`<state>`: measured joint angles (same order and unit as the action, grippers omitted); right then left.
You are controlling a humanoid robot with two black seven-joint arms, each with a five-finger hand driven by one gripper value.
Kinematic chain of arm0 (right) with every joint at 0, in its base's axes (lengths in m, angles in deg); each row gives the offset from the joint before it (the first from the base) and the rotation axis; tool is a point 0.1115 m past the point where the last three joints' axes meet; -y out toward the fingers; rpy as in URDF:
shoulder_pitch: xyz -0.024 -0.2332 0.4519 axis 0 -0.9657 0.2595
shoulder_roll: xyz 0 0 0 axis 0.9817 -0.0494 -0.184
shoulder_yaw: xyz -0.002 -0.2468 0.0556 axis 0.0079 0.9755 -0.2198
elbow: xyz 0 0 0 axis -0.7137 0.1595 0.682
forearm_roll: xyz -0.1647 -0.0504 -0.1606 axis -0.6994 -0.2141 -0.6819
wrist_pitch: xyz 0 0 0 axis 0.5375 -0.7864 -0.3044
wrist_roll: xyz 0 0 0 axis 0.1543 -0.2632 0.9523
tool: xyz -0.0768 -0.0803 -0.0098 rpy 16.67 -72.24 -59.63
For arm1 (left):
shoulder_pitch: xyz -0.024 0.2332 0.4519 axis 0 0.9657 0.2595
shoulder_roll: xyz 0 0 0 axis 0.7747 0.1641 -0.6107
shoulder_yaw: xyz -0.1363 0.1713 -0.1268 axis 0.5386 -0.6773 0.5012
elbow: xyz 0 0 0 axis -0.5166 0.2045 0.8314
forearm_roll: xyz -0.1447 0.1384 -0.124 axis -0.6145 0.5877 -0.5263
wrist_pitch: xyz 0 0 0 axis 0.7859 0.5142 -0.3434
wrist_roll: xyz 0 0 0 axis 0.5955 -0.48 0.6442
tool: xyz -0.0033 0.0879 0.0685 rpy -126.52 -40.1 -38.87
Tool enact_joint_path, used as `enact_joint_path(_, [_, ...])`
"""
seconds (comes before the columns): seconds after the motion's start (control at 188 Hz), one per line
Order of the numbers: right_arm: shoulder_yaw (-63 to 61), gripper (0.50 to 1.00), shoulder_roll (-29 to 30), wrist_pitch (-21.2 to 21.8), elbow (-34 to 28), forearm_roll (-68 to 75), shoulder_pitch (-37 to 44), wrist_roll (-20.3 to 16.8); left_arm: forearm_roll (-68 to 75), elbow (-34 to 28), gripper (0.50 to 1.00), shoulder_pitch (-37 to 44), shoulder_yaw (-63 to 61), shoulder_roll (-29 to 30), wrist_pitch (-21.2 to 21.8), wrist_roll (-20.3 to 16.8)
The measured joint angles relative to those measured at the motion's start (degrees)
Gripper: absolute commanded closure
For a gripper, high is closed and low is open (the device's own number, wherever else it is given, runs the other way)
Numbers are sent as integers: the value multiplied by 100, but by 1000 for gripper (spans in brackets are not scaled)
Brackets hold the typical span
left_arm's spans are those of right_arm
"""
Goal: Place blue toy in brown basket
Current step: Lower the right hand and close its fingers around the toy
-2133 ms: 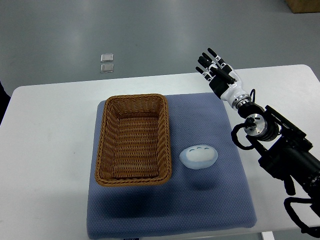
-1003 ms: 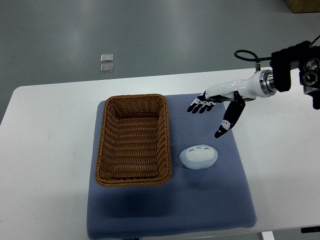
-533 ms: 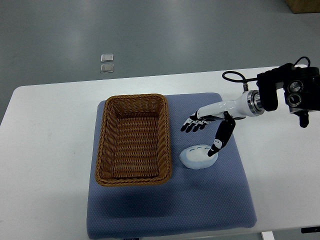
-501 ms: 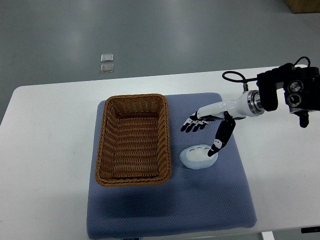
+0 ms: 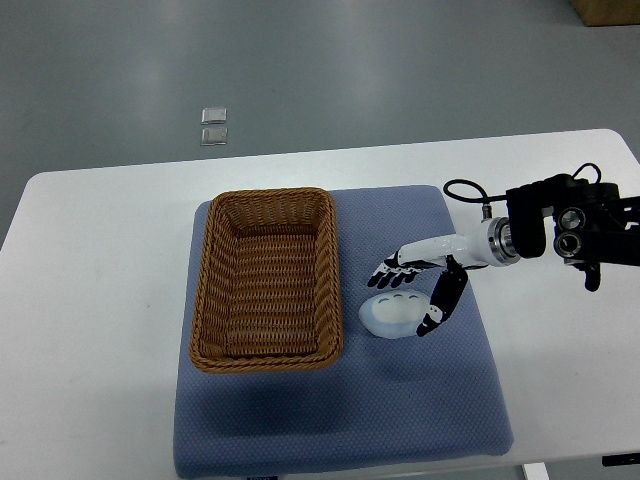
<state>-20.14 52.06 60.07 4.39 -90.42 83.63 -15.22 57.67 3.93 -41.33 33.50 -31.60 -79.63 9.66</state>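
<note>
top view. rectangular brown basket [image 5: 266,278] of woven wicker, with ribbed walls, beside a smooth, pale blue toy [image 5: 394,313] of rounded oval form. both rest on a blue-grey mat [image 5: 420,400] with fine dotted texture, laid on a white counter [image 5: 90,300] with rounded corners. the toy lies just right of the basket, outside it. right hand [image 5: 418,290], black-and-white and glossy, is spread around the toy, fingers [image 5: 388,273] at its far edge, thumb at its right. grey polished floor [image 5: 300,70] beyond carries two small clear squares [image 5: 213,125].
</note>
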Motion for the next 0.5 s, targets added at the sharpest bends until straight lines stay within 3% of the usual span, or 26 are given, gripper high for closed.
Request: enact_joint_path(0.501, [-35,609,183,-247,189,-121,-448,15,-6,-10,500,0,-9,0,0,0])
